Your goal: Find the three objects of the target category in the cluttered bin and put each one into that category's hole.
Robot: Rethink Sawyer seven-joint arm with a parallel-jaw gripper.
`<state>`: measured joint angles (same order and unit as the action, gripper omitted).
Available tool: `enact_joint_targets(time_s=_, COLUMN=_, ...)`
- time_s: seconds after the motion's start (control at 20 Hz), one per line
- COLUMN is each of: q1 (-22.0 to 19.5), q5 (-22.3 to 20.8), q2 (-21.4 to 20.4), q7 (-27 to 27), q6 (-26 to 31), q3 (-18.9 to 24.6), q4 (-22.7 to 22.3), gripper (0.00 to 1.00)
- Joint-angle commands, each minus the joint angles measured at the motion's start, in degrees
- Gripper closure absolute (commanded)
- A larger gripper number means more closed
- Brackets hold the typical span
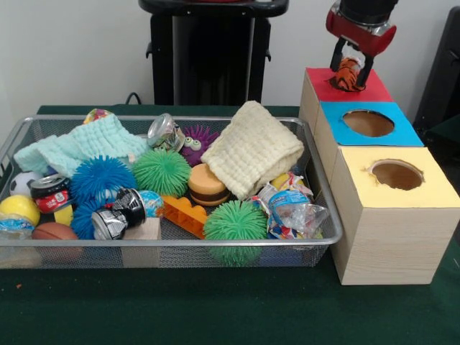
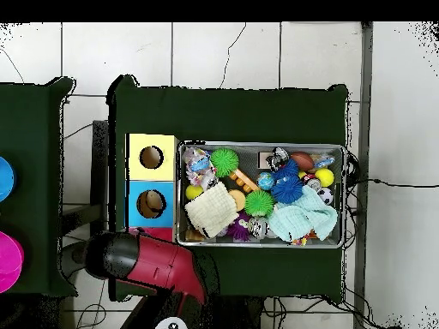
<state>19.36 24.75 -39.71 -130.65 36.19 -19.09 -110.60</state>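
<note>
My gripper [image 1: 350,73] hangs over the red top [image 1: 320,88] of the farthest wooden box and is shut on the orange black-striped tiger toy [image 1: 347,75]. The tiger sits at or just above the red top, and it hides the hole there. The wire mesh bin [image 1: 165,241] lies left of the boxes, full of clutter. No yellow duck shows clearly. A small yellow thing [image 1: 282,180] lies half hidden by the cream cloth, and I cannot tell what it is. In the overhead view the red arm [image 2: 146,261] covers the red box and hides the gripper.
The blue-topped box [image 1: 368,123] and the yellow-topped box [image 1: 395,175] stand nearer the camera, each with an open hole. The bin holds spiky puff balls [image 1: 161,171], crushed cans [image 1: 118,215], a cream cloth [image 1: 251,147], a mint cloth [image 1: 83,147], balls and wrappers.
</note>
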Motion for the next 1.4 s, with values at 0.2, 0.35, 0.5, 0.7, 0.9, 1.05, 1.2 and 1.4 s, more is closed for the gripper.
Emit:
enact_joint_targets(time_s=0.2, q1=-0.38, q5=-4.01, q2=0.21, q7=-10.16, q6=6.77, q3=-2.55, q4=7.19, gripper=0.0)
enact_joint_targets(time_s=0.35, q1=0.54, q5=-4.74, q2=-0.08, q7=-10.94, q6=8.34, q3=-3.43, q4=8.48, gripper=0.0)
enact_joint_targets(time_s=0.5, q1=0.81, q5=-5.56, q2=-0.05, q7=-10.97, q6=10.52, q3=-4.53, q4=10.45, gripper=0.0)
enact_joint_targets(time_s=0.7, q1=1.04, q5=-6.47, q2=-0.75, q7=-10.65, q6=13.83, q3=-5.17, q4=12.37, gripper=0.0)
enact_joint_targets(time_s=0.9, q1=-0.78, q5=-6.18, q2=-1.04, q7=-8.87, q6=14.24, q3=-3.63, q4=11.86, gripper=0.0)
enact_joint_targets(time_s=1.05, q1=-0.04, q5=-6.22, q2=-1.41, q7=-8.84, q6=14.68, q3=-3.1, q4=10.49, gripper=1.0)
enact_joint_targets(time_s=1.2, q1=0.2, q5=-5.44, q2=-1.57, q7=-9.43, q6=13.59, q3=-2.73, q4=8.88, gripper=1.0)
enact_joint_targets(time_s=1.4, q1=-0.47, q5=-2.15, q2=-1.04, q7=-11.3, q6=11.19, q3=-0.86, q4=4.75, gripper=1.0)
